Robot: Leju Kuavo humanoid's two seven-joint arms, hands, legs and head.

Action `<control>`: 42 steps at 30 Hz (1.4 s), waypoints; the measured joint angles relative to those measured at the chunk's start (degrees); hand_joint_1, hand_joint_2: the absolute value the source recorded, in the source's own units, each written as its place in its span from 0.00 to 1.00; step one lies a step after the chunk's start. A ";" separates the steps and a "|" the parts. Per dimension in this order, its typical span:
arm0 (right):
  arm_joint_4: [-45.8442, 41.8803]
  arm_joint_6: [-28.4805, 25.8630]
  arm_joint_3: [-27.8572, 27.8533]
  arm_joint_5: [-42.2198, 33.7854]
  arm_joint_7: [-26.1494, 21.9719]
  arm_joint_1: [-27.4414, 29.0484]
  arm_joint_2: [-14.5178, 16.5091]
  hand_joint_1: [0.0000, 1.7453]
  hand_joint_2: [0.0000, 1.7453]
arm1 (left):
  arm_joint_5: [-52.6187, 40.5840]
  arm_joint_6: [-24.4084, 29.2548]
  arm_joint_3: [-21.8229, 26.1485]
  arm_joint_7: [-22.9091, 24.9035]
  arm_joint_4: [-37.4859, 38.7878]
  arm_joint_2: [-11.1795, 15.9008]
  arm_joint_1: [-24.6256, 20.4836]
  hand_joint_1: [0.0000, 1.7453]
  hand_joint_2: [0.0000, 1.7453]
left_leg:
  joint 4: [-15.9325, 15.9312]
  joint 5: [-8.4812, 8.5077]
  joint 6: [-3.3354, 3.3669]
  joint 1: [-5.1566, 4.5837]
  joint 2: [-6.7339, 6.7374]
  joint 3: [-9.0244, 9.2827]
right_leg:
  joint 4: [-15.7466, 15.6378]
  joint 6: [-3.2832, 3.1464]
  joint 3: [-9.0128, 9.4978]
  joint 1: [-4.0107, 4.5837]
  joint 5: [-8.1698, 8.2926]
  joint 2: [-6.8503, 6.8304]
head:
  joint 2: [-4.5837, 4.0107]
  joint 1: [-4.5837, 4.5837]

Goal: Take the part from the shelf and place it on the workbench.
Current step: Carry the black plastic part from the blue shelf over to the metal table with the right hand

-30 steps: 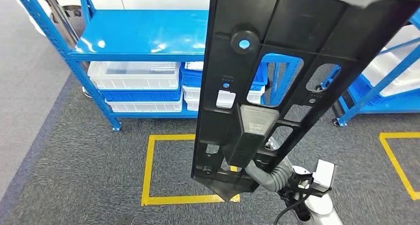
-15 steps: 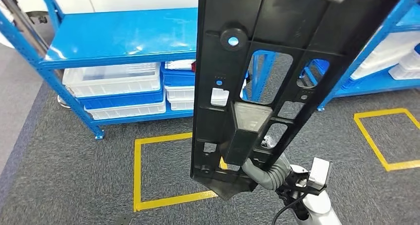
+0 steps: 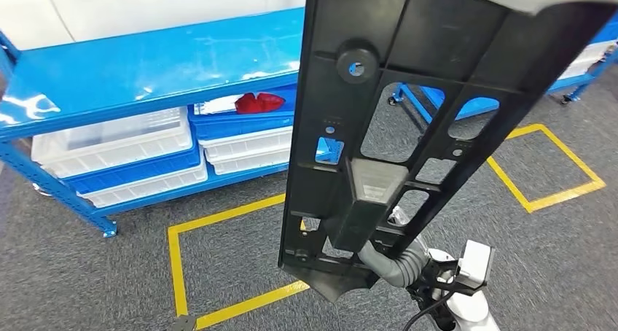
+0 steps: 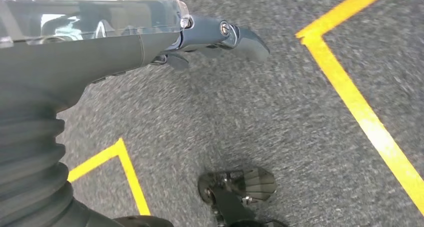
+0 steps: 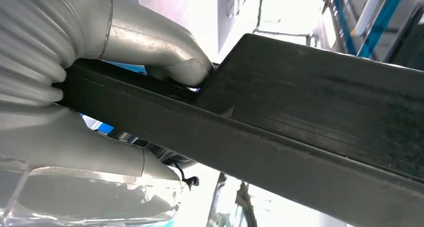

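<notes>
Part (image 3: 408, 76): long black ribbed plastic panel with cutouts, upright. Right hand (image 5: 100, 102) grips its lower end; left hand (image 4: 150, 42) holds nothing, fingers loosely extended.

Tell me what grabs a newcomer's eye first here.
The long black part dominates the middle of the head view, held upright by the right hand gripping its lower end. Behind it stands a blue shelf with white bins, and yellow floor markings cross the grey carpet.

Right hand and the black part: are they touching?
Touching. In the right wrist view the right hand clamps the black part, its thumb pressed on one face and fingers on the other. The head view shows the part raised upright.
</notes>
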 joint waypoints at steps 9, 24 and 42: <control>-0.21 -0.64 -0.09 0.03 -0.15 0.68 -0.15 0.99 1.00 | -0.63 0.23 -0.01 0.63 0.00 0.05 0.40 0.00 1.00 | -1.26 0.14 2.19 -0.21 5.16 0.29 | 15.30 2.55 -8.36 -0.47 -6.57 -5.28 | 0.01 0.02; -3.85 -1.62 -0.40 1.31 -0.01 2.80 -0.20 0.99 1.00 | -0.67 0.58 -0.03 0.80 0.00 0.15 -0.23 0.00 1.00 | 12.74 -8.15 -0.31 -0.63 4.54 -4.73 | -1.93 -1.66 0.32 0.25 1.15 -4.76 | 0.01 -0.01; -7.09 -3.64 -2.96 2.49 -0.85 10.17 0.70 0.99 1.00 | -1.28 0.91 -0.38 1.31 0.00 1.07 1.44 0.00 1.00 | -1.19 -0.94 1.81 -0.10 6.75 1.20 | 13.30 2.10 -7.68 -0.54 -4.04 -5.90 | 0.00 0.02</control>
